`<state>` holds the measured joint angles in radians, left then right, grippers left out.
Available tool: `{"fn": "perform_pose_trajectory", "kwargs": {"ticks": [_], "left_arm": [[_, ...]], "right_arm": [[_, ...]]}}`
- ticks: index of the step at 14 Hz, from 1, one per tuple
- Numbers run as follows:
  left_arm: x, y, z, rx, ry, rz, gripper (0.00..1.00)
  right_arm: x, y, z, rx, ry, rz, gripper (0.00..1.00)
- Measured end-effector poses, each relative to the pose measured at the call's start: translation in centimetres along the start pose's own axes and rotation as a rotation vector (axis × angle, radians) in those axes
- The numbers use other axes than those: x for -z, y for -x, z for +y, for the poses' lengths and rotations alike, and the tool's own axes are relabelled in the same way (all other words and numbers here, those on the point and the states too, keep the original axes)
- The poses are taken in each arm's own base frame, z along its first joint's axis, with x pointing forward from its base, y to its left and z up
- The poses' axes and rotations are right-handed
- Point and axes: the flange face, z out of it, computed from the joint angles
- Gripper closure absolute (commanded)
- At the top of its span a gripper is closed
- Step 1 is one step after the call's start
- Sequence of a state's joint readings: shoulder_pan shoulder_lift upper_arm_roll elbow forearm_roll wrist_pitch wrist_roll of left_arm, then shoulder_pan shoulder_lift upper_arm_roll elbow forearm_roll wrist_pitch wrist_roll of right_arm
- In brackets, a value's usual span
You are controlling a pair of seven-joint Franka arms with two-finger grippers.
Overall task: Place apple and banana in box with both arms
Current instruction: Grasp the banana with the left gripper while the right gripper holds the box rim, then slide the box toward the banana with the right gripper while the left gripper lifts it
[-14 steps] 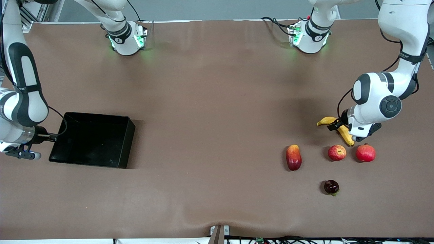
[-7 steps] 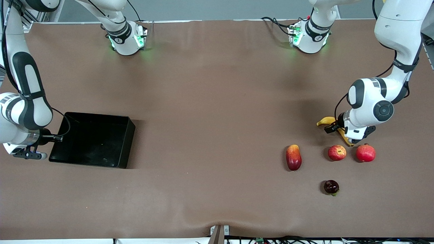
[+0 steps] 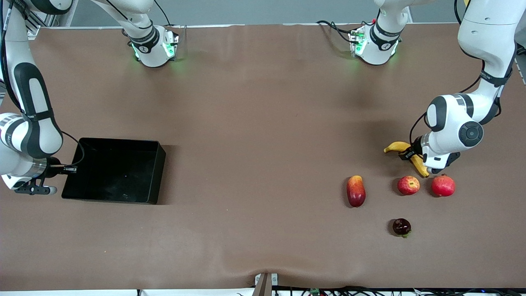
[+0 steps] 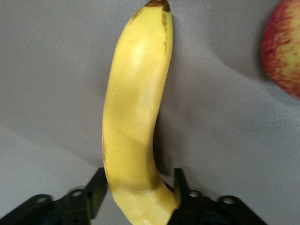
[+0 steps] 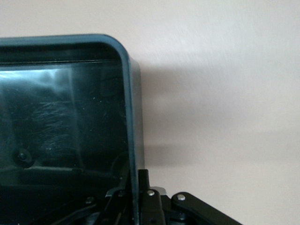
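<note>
The banana (image 3: 396,146) lies on the table toward the left arm's end. My left gripper (image 3: 409,155) is down on it, fingers closing on both sides of its middle; in the left wrist view the banana (image 4: 136,93) runs out from between the left gripper (image 4: 138,187). The apple (image 3: 408,185) sits just nearer the camera and also shows in the left wrist view (image 4: 283,51). The black box (image 3: 119,141) sits toward the right arm's end. My right gripper (image 3: 70,168) is shut on its end wall; in the right wrist view the gripper (image 5: 136,176) clamps the box rim (image 5: 126,93).
A uniformly red round fruit with a crown tip (image 3: 443,186) sits beside the apple. An elongated red-yellow fruit (image 3: 356,190) lies beside the apple toward the table's middle. A small dark fruit (image 3: 401,227) lies nearer the camera. The box is empty.
The box has slid slightly toward the table's middle with the right gripper on its wall. The left arm shifted a little at the banana, which stays in place.
</note>
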<state>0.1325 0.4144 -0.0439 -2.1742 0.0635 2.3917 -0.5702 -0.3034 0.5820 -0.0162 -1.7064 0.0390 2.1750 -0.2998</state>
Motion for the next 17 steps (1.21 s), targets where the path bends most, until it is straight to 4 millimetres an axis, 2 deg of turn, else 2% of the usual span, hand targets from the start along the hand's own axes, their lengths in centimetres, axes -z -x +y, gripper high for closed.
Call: {"fn": "perform_pose_trajectory", "kwargs": {"ticks": [1, 3, 5, 7, 10, 13, 15, 17], "left_arm": [[0.0, 0.0, 0.0, 0.001, 0.0, 0.0, 1.0], [0.1, 0.0, -0.1, -0.001, -0.001, -0.001, 1.0], [0.2, 0.1, -0.2, -0.005, -0.011, -0.017, 1.0], [1.0, 0.2, -0.3, -0.009, -0.024, -0.034, 1.0], [2.4, 0.3, -0.3, -0.011, -0.029, -0.037, 1.0], [2.5, 0.3, -0.3, -0.012, -0.03, -0.039, 1.0], [2.5, 0.3, -0.3, -0.012, -0.03, -0.039, 1.0], [2.5, 0.3, -0.3, -0.013, -0.03, -0.04, 1.0]], "right_arm": [[1.1, -0.6, -1.2, 0.021, 0.004, 0.016, 1.0], [4.1, -1.9, -5.8, 0.089, 0.008, 0.031, 1.0], [7.1, -2.5, -12.2, 0.157, -0.014, 0.043, 1.0], [8.1, -2.5, -18.3, 0.185, -0.074, 0.055, 1.0], [7.1, -1.7, -28.5, 0.149, -0.102, 0.024, 1.0], [5.4, 1.7, -41.1, 0.077, -0.082, -0.02, 1.0], [4.2, 4.3, -47.1, 0.027, -0.064, -0.044, 1.0], [2.5, 6.9, -51.7, 0.002, -0.045, -0.064, 1.0]]}}
